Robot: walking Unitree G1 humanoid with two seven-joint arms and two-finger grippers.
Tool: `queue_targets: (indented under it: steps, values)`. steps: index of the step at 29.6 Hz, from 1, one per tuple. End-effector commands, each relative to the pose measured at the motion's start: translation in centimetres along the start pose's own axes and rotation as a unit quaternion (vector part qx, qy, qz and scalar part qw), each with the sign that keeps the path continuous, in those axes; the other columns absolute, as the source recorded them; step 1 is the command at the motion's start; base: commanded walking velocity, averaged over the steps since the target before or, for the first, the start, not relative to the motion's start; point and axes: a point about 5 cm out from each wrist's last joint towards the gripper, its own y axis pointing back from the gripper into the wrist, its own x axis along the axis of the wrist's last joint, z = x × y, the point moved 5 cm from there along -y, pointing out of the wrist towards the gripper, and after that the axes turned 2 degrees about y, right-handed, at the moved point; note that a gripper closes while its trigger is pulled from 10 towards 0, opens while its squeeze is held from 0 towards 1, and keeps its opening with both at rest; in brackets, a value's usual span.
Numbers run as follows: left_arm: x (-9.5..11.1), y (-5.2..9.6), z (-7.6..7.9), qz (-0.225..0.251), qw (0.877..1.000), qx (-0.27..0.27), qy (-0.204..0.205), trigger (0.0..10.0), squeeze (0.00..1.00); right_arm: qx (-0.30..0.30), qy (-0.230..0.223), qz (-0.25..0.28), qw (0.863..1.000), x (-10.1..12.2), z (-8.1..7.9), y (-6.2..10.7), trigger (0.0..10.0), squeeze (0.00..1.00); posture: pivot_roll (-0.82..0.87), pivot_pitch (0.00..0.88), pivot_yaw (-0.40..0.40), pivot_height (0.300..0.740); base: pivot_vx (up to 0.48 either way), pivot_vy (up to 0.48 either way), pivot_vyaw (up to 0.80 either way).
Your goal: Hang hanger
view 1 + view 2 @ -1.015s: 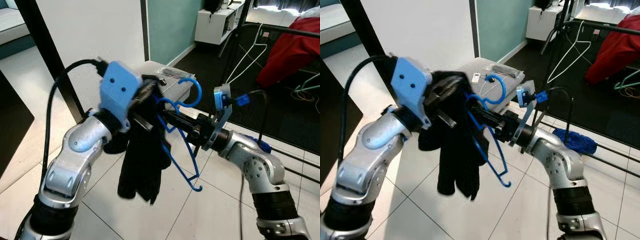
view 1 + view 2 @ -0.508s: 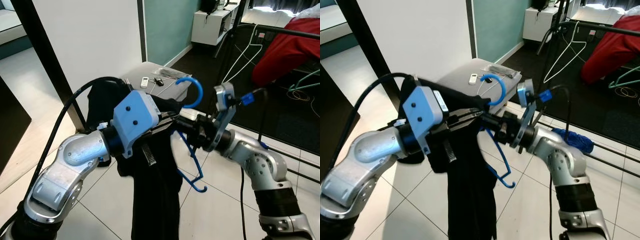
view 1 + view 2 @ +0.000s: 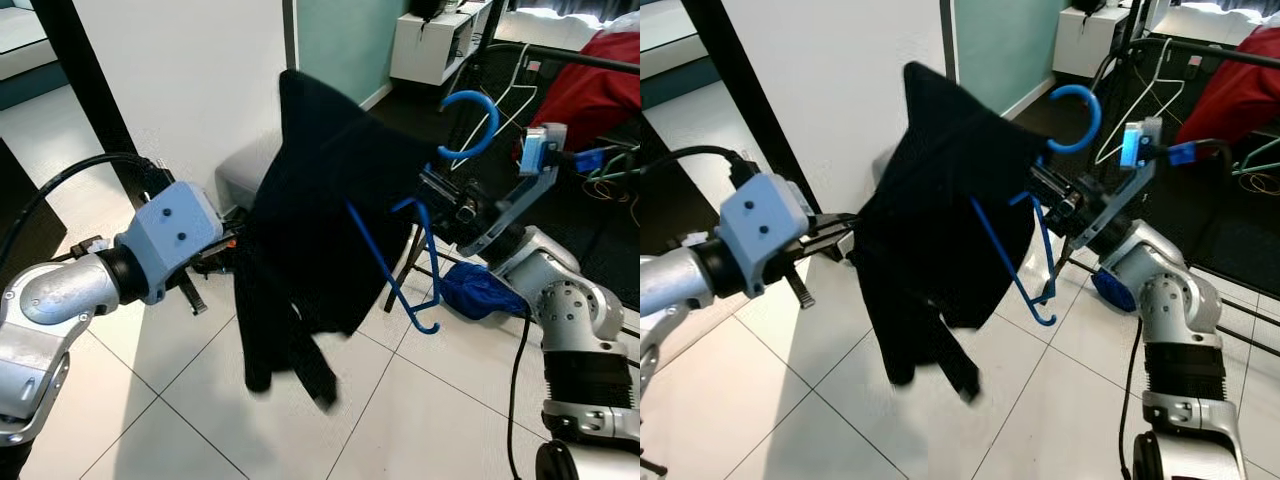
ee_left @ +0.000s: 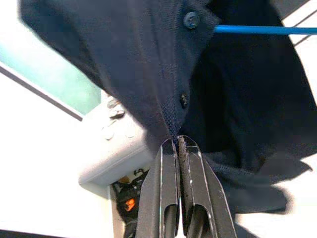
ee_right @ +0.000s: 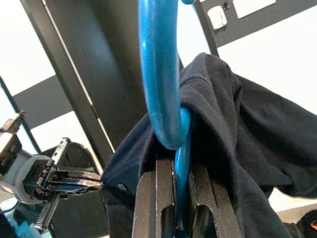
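The blue hanger (image 3: 420,240) is held at centre right of the left eye view, its hook (image 3: 472,122) raised toward the upper right, where a dark rail (image 3: 570,60) with a white hanger (image 3: 500,100) and a red garment (image 3: 590,95) is seen. The right end effector (image 5: 174,198) is clamped on the hanger's neck just below the hook, its fingers closed tight around the blue stem. A dark shirt (image 3: 320,230) is draped over the hanger only in part: one blue arm and the lower bar are left bare at centre right, and most of the cloth is hung off to the left. The left end effector (image 4: 179,148) is pinched shut on the shirt's button placket, at centre left of the eye views. The main risk is judged to be the shirt being dragged off the hanger if the left grip is kept while the hanger is carried toward the rail, since the cloth is seated on one shoulder alone. The hanger could also be twisted in the right grip by that uneven weight, so that the hook is presented askew and the rail is missed. The white hanger could be snagged by the hook as well.
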Motion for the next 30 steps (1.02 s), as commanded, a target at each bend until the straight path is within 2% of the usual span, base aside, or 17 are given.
queue_targets:
  steps: [1,3,5,7,8,10,12,14,16,18,20,21,22,25,28,29,30]
  values:
    - [0.4,-0.3,0.8,0.008,1.0,-0.013,0.0,10.0,0.0,0.016,0.018,0.006,1.0,0.6,-0.6,-0.5,10.0,0.0,-0.04,0.075,0.013,0.74,0.0,0.0,0.0]
    - [1.0,-1.1,2.1,0.027,0.999,-0.027,0.012,10.0,0.0,0.022,0.023,-0.001,0.999,0.4,-0.9,-0.7,10.0,0.0,-0.04,0.076,0.013,0.74,0.0,0.0,0.0]
    - [1.0,-1.1,2.1,0.027,0.999,-0.027,0.012,10.0,0.0,0.022,0.023,-0.001,0.999,0.4,-0.9,-0.7,10.0,0.0,-0.04,0.076,0.013,0.74,0.0,0.0,0.0]
    - [2.1,-2.1,4.4,0.056,0.996,-0.058,0.038,10.0,0.0,0.018,0.031,0.0,0.999,0.7,-0.8,-0.8,10.0,0.0,-0.04,0.077,0.016,0.74,0.0,0.0,0.0]
    - [2.1,-2.1,4.4,0.056,0.996,-0.058,0.038,10.0,0.0,0.018,0.031,0.0,0.999,0.7,-0.8,-0.8,10.0,0.0,-0.04,0.077,0.016,0.74,0.0,0.0,0.0]
    - [3.1,-3.0,6.1,0.083,0.992,-0.079,0.061,10.0,0.0,0.022,0.041,-0.013,0.999,0.5,-0.9,-1.0,10.0,0.0,-0.04,0.077,0.017,0.74,0.0,0.0,0.0]
    - [3.5,-3.3,6.7,0.094,0.989,-0.086,0.071,10.0,0.0,0.025,0.043,-0.019,0.999,0.2,-1.0,-1.0,10.0,0.0,-0.05,0.077,0.019,0.74,0.0,0.0,0.0]
    - [3.5,-3.3,6.7,0.094,0.989,-0.086,0.071,10.0,0.0,0.025,0.043,-0.019,0.999,0.2,-1.0,-1.0,10.0,0.0,-0.05,0.077,0.019,0.74,0.0,0.0,0.0]
    - [3.7,-3.5,7.3,0.098,0.987,-0.098,0.08,10.0,0.0,0.028,0.044,-0.023,0.998,0.1,-1.1,-1.1,10.0,0.0,-0.05,0.076,0.019,0.74,0.0,0.0,0.0]
    - [3.1,-3.3,8.8,0.083,0.982,-0.136,0.101,10.0,0.04,0.032,0.047,-0.022,0.998,0.4,-1.2,-1.1,10.0,0.0,-0.06,0.073,0.024,0.74,0.0,0.0,0.0]
    - [2.8,-3.1,9.2,0.074,0.98,-0.147,0.108,10.0,0.04,0.033,0.048,-0.021,0.998,0.5,-1.1,-1.1,10.0,0.0,-0.06,0.073,0.024,0.74,0.0,0.0,0.0]
    - [2.2,-2.9,9.3,0.061,0.979,-0.152,0.117,10.0,1.0,0.035,0.05,-0.02,0.998,0.7,-1.1,-1.1,10.0,0.0,-0.06,0.073,0.024,0.74,0.0,0.0,0.0]
    - [2.2,-2.9,9.3,0.061,0.979,-0.152,0.117,10.0,1.0,0.035,0.05,-0.02,0.998,0.7,-1.1,-1.1,10.0,0.0,-0.06,0.073,0.024,0.74,0.0,0.0,0.0]
    - [0.8,-1.5,10.4,0.02,0.971,-0.201,0.126,10.0,1.0,0.041,0.055,-0.019,0.997,1.2,-1.1,-1.0,10.0,0.0,-0.06,0.069,0.023,0.74,0.0,0.0,0.0]
    - [-1.7,1.5,12.3,-0.06,0.948,-0.284,0.13,10.0,1.0,0.055,0.057,-0.015,0.997,1.9,-1.4,-0.9,10.0,0.0,-0.06,0.065,0.022,0.74,0.0,0.0,0.0]
    - [-1.7,1.5,12.3,-0.06,0.948,-0.284,0.13,10.0,1.0,0.055,0.057,-0.015,0.997,1.9,-1.4,-0.9,10.0,0.0,-0.06,0.065,0.022,0.74,0.0,0.0,0.0]
    - [-2.2,2.2,12.3,-0.078,0.943,-0.293,0.134,10.0,1.0,0.061,0.057,-0.013,0.996,2.2,-1.6,-0.9,10.0,0.0,-0.06,0.065,0.023,0.74,0.0,0.0,0.0]
